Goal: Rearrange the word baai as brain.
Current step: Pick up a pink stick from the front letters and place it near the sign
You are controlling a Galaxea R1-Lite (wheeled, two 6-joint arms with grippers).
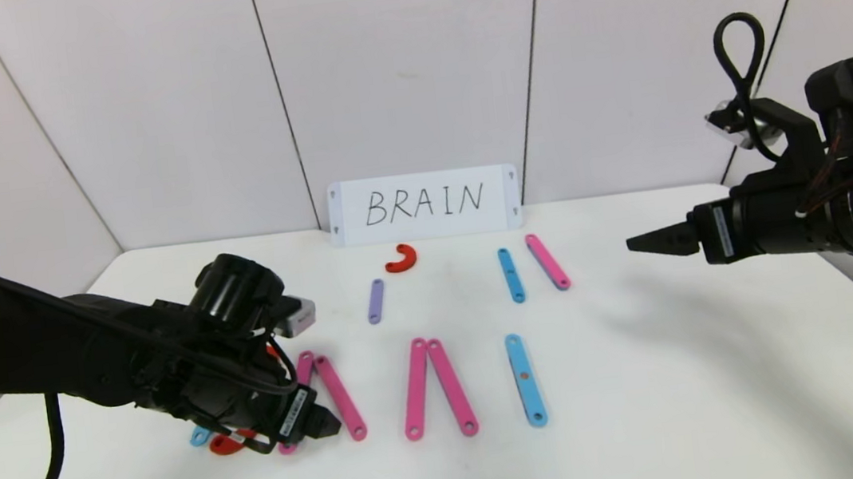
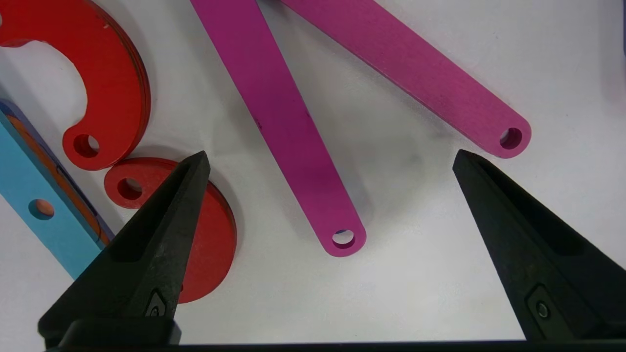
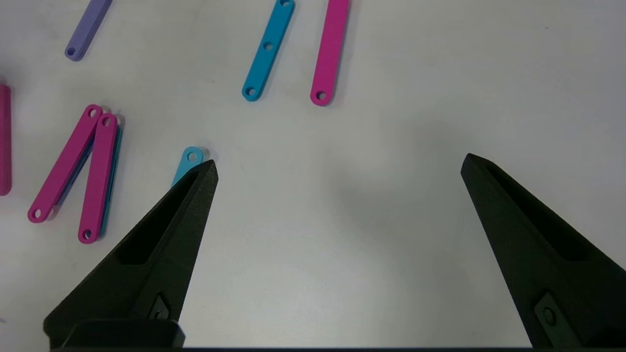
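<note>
The left tool (image 2: 330, 159) is hanging open low over the table (image 1: 654, 406), its tips straddling the end of a pink strip (image 2: 288, 127), with red curves (image 2: 107, 93) just beside one tip. The word (image 1: 427, 384) is on a card standing at the table's back. The right tool (image 3: 337, 166) is hovering open, empty, well apart.

White card (image 1: 423, 205), handwritten "BRAIN", gripper label probably unreadable
</note>
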